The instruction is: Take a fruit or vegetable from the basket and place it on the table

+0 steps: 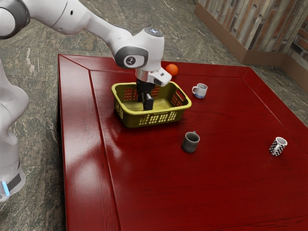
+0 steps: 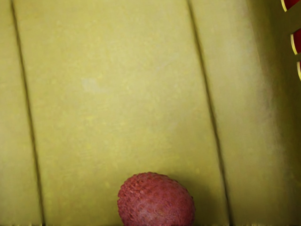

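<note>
My black gripper [image 1: 147, 102] reaches down inside the yellow-green basket [image 1: 153, 118], below the rim, in the exterior view. A reddish, bumpy round fruit [image 2: 156, 201], like a lychee, shows at the lower edge of the wrist view, just under my hand. Around it is the basket's ribbed floor [image 2: 117, 94]. In the exterior view the basket's front wall and my hand hide the fruit. Whether the gripper holds it cannot be told. The red table [image 1: 231, 192] carries the basket.
An orange [image 1: 172, 70] rests on the table behind the basket. A white and blue mug [image 1: 200, 91] stands beyond the basket toward the exterior view's right. Nearer the camera are a grey mug [image 1: 191, 142] and, farther right, a black-and-white checkered mug [image 1: 277, 146].
</note>
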{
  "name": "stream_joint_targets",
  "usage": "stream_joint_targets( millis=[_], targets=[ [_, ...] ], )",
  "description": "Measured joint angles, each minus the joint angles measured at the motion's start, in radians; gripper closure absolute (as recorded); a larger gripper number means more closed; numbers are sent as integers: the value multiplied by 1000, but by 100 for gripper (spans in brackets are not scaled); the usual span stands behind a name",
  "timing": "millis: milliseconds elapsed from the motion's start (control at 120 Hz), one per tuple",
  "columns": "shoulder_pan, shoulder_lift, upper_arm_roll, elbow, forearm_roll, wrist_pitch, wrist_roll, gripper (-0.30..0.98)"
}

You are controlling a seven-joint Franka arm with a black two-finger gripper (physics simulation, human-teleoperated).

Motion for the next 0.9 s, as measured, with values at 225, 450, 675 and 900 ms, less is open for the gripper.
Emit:
stream_joint_targets(
  millis=[225, 450, 675, 900],
  targets=[
    [0, 1, 4, -6, -10, 6, 3, 0],
    [1, 4, 8, -14, -17, 11, 5, 0],
    [1, 4, 10, -15, -21, 15, 6, 0],
    [2, 13, 12, -15, -21, 20, 7, 0]
  ],
)
